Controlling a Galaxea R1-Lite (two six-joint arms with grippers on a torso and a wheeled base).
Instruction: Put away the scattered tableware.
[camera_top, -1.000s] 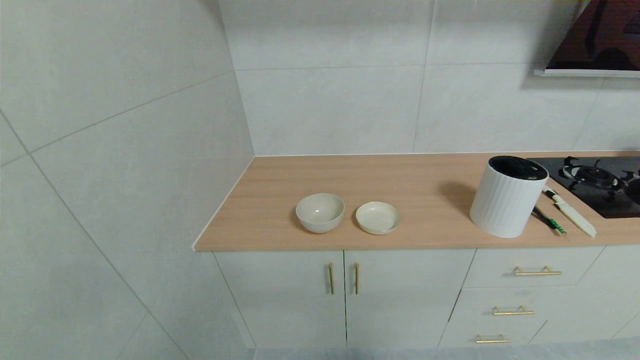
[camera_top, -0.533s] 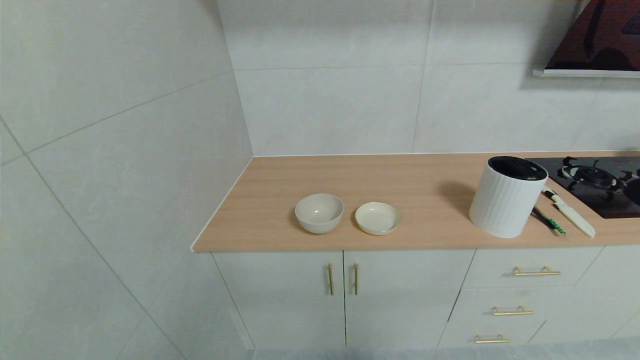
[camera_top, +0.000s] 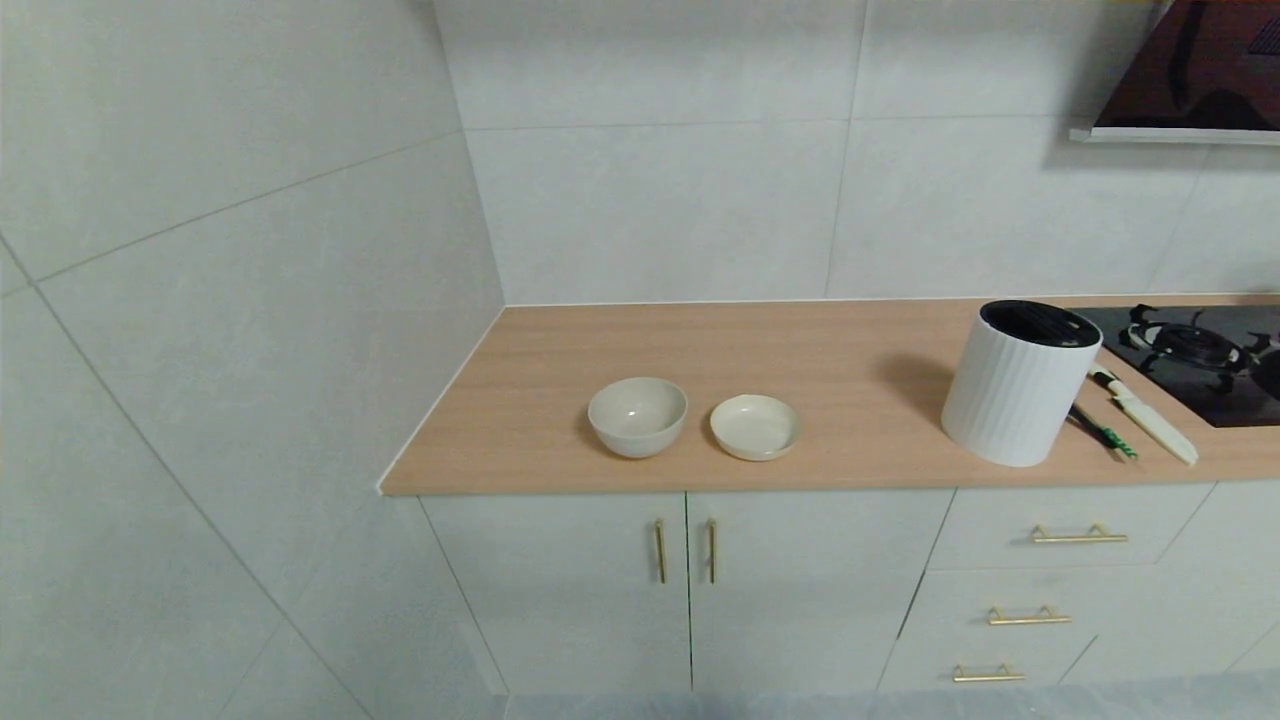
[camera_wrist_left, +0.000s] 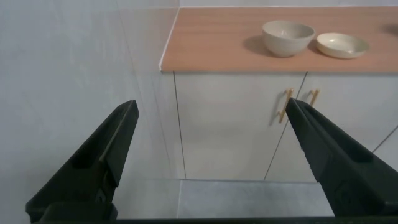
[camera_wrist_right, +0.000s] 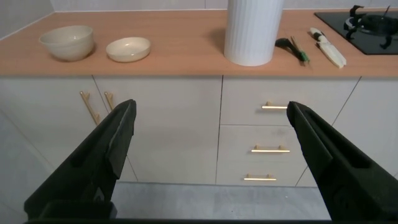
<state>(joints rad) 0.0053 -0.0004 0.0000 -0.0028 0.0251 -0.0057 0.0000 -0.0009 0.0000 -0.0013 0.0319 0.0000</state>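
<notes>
Both jaws hang spread wide below the counter (camera_top: 830, 350) edge, with open air between them and the cupboard doors (camera_wrist_left: 236, 124). Up ahead of the left jaws, the bowl (camera_wrist_left: 288, 37) and dish (camera_wrist_left: 342, 44) sit just beside each other, apart by a narrow gap. The side wall (camera_wrist_left: 74, 74) closes in beside those jaws. Up ahead of the right jaws the tall holder (camera_wrist_right: 252, 31) blocks the way, with chopsticks (camera_wrist_right: 297, 50) and a knife (camera_wrist_right: 327, 47) crowding between it and the stove (camera_wrist_right: 373, 22). A broad bare stretch of counter lies between dish and holder.

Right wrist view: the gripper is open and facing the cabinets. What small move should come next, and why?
Probably advance the right gripper toward the knife beside the holder. The gripper is open, holds nothing and is short of the counter, and the knife lies loose on that side.
</notes>
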